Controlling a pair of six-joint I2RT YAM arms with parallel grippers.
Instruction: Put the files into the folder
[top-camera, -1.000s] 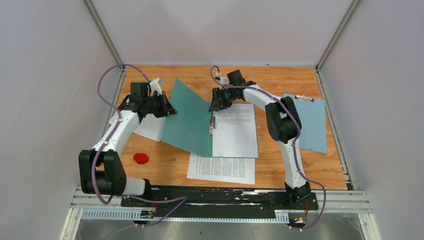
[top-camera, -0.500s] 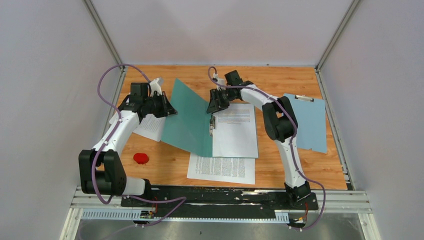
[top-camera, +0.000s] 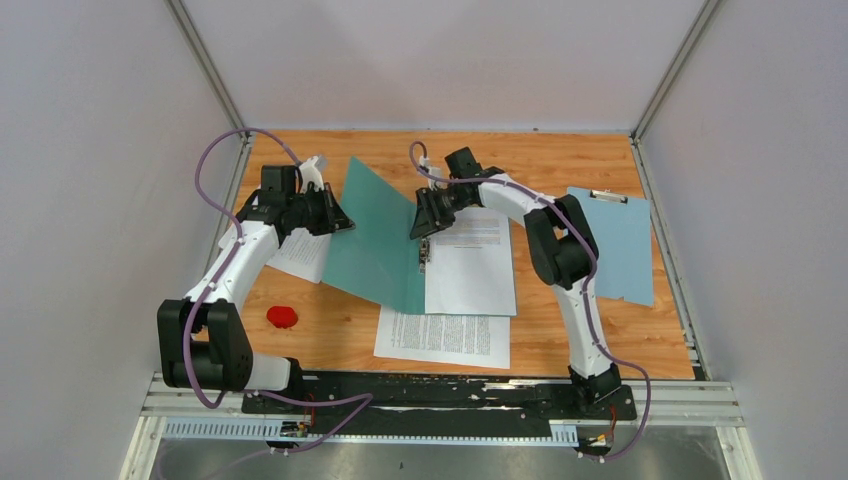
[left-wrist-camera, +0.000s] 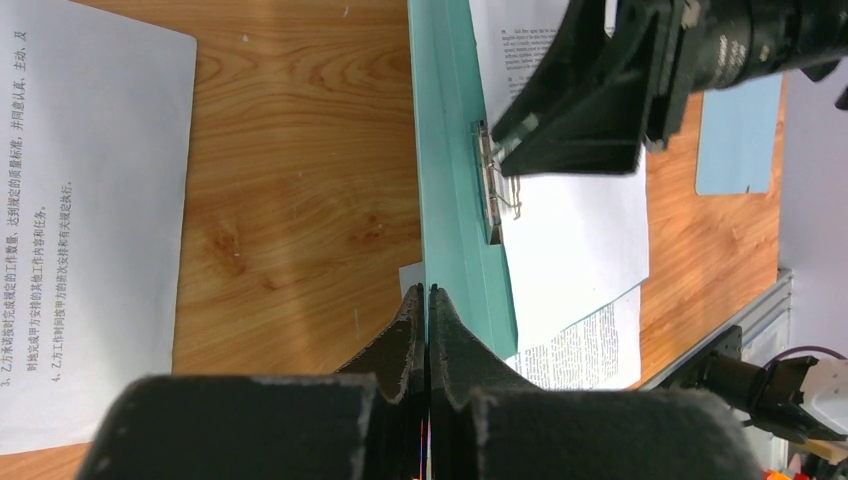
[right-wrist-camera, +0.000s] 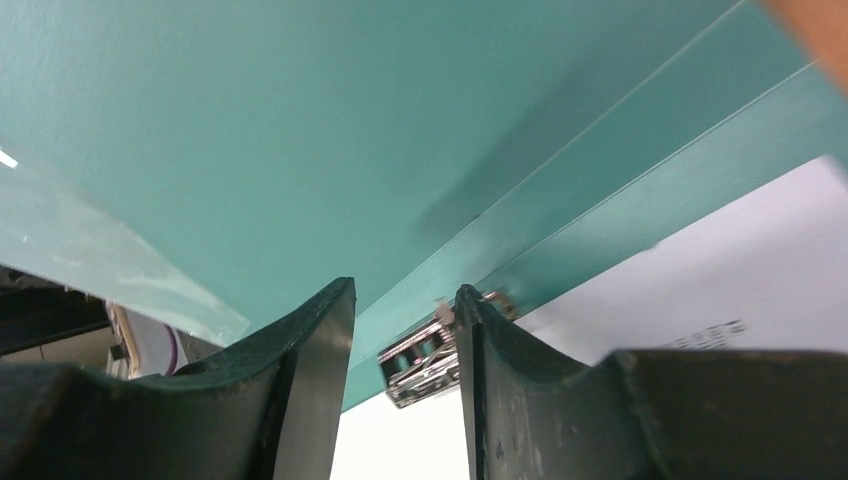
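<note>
Left hand (left-wrist-camera: 428, 293) pinches the folder (top-camera: 375, 240) cover, propping it open on the desk (top-camera: 340, 328); right hand (right-wrist-camera: 404, 300), narrowly parted, straddles the fastener (right-wrist-camera: 428, 357); lift its clip squarely, cover held steady, so files (top-camera: 470, 270) seat beneath.

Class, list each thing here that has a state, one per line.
folder, open, left cover raised
left gripper, jaws shut on folder cover edge
right gripper, jaws open astride metal fastener
filed sheet, flat on right cover
near sheet, flat, outside folder
left sheet, outside folder
</note>
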